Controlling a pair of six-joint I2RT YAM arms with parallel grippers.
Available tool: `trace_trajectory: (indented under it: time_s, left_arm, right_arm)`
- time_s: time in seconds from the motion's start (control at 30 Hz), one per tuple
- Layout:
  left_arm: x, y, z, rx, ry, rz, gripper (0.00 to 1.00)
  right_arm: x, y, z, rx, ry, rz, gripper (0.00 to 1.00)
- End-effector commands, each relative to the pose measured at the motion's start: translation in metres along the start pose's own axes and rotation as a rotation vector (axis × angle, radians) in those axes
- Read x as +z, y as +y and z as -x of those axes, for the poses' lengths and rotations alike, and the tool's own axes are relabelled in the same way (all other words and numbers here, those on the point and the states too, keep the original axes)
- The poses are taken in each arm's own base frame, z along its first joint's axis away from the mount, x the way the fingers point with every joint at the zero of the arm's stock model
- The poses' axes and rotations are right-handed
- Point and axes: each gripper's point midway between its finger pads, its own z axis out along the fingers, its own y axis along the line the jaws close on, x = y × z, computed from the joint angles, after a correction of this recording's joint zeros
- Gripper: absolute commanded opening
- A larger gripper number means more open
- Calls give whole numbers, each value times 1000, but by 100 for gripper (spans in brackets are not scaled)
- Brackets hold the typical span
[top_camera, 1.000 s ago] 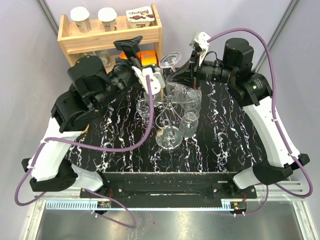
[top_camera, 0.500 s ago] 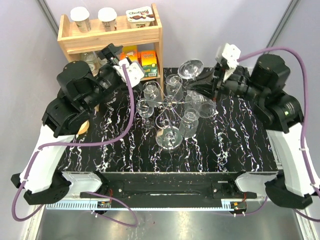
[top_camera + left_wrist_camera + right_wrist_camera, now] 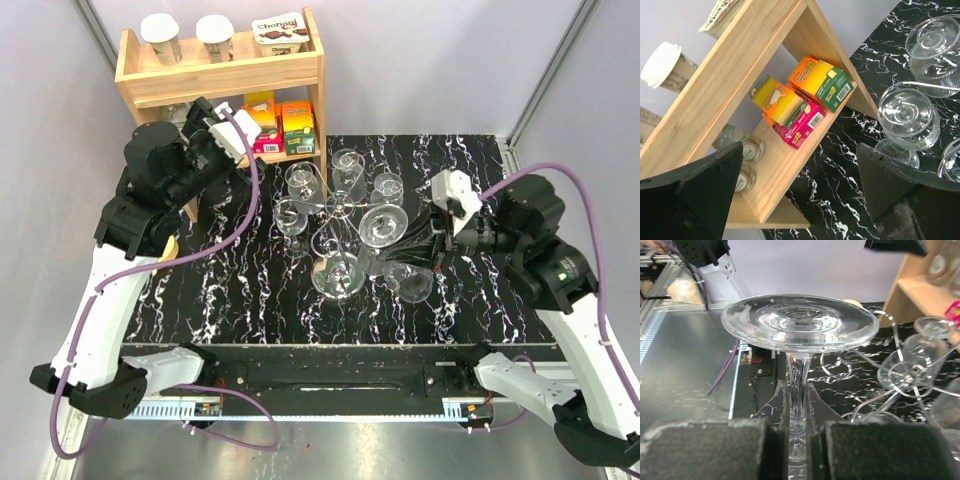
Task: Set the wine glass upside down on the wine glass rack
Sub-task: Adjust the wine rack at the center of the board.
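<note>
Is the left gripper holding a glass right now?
No, the left gripper is wide open and empty, pointed at the wooden shelf.

Bright, even overhead light fills the top view. Shadows on the black tabletop (image 3: 250, 300) are soft, and a dull sheen lies on the metal sheet (image 3: 350, 450) at 6 o'clock. In the left wrist view the wooden shelf (image 3: 740, 75) is sharp, while the fingers (image 3: 695, 195) of the left claw (image 3: 797, 192) at 5 and 7 o'clock are dark and blurred. In the right wrist view white glare rings the wine glass (image 3: 799, 322), and the pads (image 3: 705, 450) of the right claw (image 3: 799, 447) at 6 o'clock are out of focus.
</note>
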Motion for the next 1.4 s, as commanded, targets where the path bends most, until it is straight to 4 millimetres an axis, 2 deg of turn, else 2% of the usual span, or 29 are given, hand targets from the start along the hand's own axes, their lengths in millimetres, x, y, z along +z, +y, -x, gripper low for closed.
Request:
trace_trajectory:
  time_s: [0.0, 0.13, 0.27, 0.37, 0.47, 0.6, 0.67, 0.77, 0.83, 0.97, 1.1, 1.37]
  left_arm:
    - [-16, 10, 14, -54, -89, 30, 99]
    - [-21, 9, -3, -110, -69, 13, 99]
    - [-31, -10, -8, -186, -97, -71, 99]
    - [-37, -21, -21, -208, -79, -101, 99]
    - [-43, -33, -26, -240, -85, -144, 99]
    - [-45, -58, -28, -319, -110, -268, 98]
    - [-48, -78, -39, -326, -109, -339, 97]
    - [-50, -96, -54, -348, -92, -382, 98]
    - [-50, -98, -52, -365, -95, -399, 98]
    - [-49, -91, -33, -404, -111, -423, 98]
    - [-42, -94, -20, -489, -117, -514, 98]
    - [-23, -107, -31, -552, -63, -573, 95]
  right_arm:
    - [14, 5, 3, -25, -112, 99, 0]
    - [22, 3, -12, 69, -177, 110, 0]
    - [26, 6, -22, 99, -260, 147, 0]
    - [21, 11, -20, 80, -333, 164, 0]
    - [18, 14, -24, 90, -320, 157, 0]
    - [18, 17, -30, 93, -286, 169, 0]
    - [16, 18, -28, 94, -274, 163, 0]
    - [13, 12, -23, 67, -219, 106, 0]
    - [11, 8, -24, 47, -174, 73, 0]
    - [7, 12, -20, 50, -139, 79, 0]
    - [6, 8, -22, 43, -116, 66, 0]
    - [8, 0, -23, 63, -90, 54, 0]
